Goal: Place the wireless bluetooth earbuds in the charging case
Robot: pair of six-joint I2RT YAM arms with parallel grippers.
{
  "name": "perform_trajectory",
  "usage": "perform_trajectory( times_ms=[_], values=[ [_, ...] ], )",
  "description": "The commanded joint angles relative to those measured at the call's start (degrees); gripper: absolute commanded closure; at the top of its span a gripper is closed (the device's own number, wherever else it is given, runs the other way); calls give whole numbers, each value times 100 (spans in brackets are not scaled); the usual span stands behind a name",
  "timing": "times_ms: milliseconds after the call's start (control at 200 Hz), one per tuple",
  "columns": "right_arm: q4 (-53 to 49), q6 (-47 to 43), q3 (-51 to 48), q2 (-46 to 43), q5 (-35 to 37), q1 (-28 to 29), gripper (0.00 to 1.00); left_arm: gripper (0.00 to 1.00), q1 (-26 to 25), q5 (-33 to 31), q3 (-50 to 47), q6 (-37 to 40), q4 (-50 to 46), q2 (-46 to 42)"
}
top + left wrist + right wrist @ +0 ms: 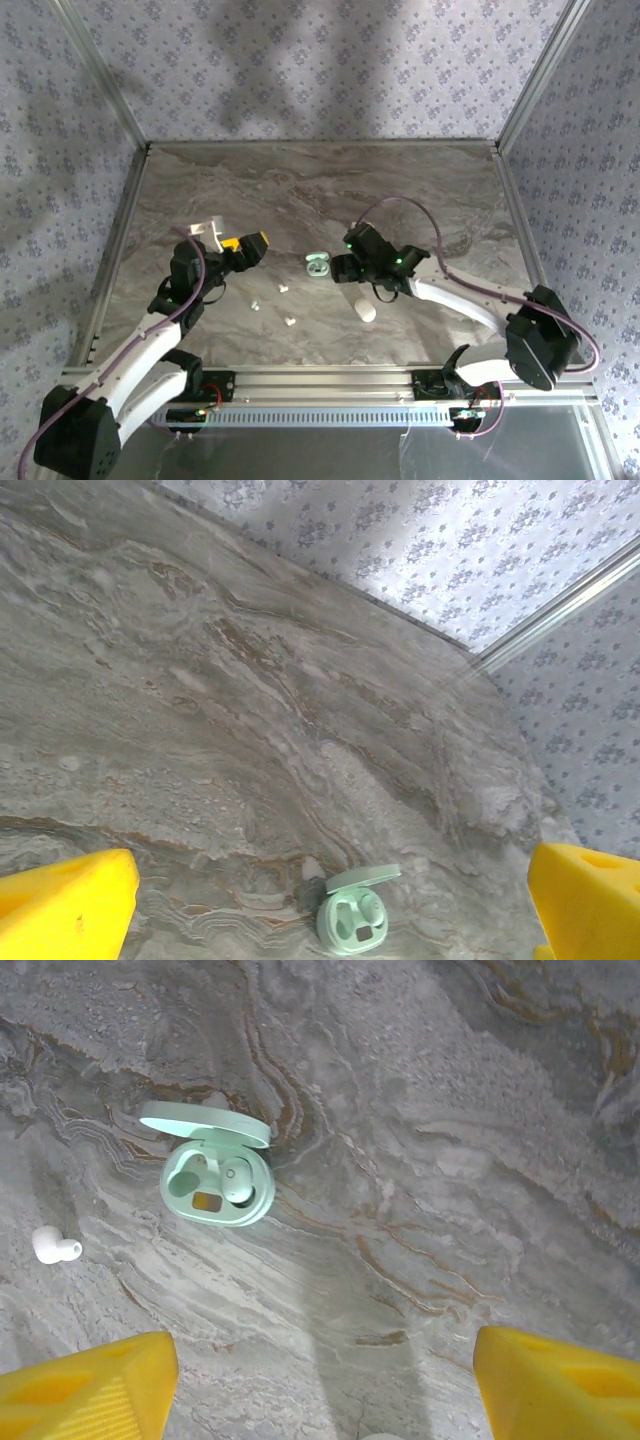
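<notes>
Mint case (215, 1185) lay open on the marble table (450, 1160), its lid (205, 1125) tipped back, one well empty, the other holding an earbud, with a small orange patch (205, 1203) between them; no writing could be read. Three tiny white buds (283, 289) lay loose near the case on its left-arm side, apart from it. One bud (55, 1246) lay flat, long axis crosswise, stub end on the case side. The left gripper (330, 863) and right gripper (320, 1355) were both spread wide, holding nothing.

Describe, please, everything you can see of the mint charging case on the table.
The mint charging case is a small oval shell of smooth plastic, lying flat on the marble-patterned table with its hinged lid open. Inside are two earbud wells, one holding an earbud, and a small orange patch between them. Only the table touches it.
</notes>
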Motion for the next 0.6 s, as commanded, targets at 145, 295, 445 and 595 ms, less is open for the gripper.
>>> perform_trajectory(
  times_ms=[145,295,445,595],
  values=[
    [1012,133,-627,-288,-1251,-363,20,0,-41,-372,206,329,-358,265],
    [1188,29,-647,-203,-1494,-454,20,0,-41,-198,514,278,-647,538],
    [1258,-257,-529,-133,-2233,-833,14,0,-35,200,1033,178,-1609,710],
    [992,-692,-351,-144,-2693,-1229,0,0,-41,471,1152,-240,-2666,599]
  ],
)
